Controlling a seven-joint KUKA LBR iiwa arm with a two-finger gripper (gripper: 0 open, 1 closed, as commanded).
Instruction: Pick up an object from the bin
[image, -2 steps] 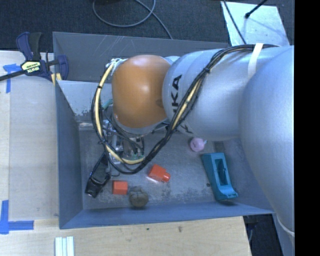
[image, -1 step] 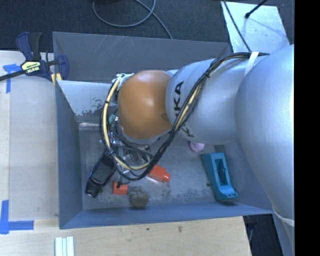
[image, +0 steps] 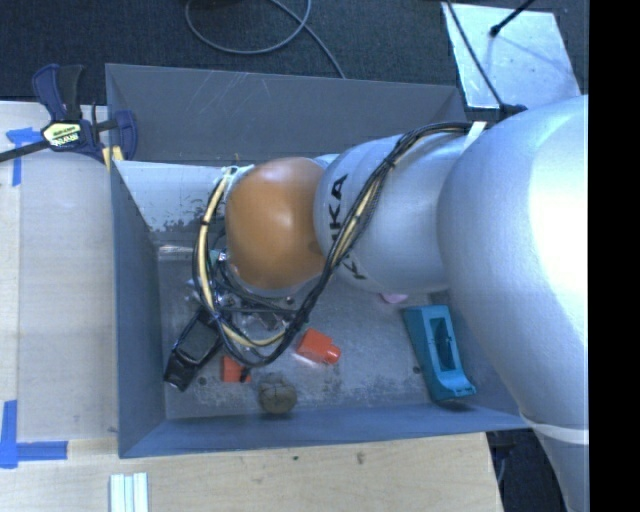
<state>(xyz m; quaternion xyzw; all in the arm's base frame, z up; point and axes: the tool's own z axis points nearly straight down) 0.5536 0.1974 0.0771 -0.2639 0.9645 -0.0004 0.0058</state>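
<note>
- the silver arm (image: 430, 230) is reaching in from the right, its thick links slanting down toward the left.
- an orange cover (image: 272, 222) is capping the wrist, facing the camera and hiding most of what sits beneath it.
- black and yellow cables (image: 207, 240) are running along the arm, looping round the cover's left edge and bunching below it.
- the gripper (image: 245, 318) is hanging under the cover, pointing down, largely masked by the cables.

Silver-grey arm (image: 480, 200), orange dome wrist cover (image: 272, 225), black and yellow cables (image: 205, 250).
</note>
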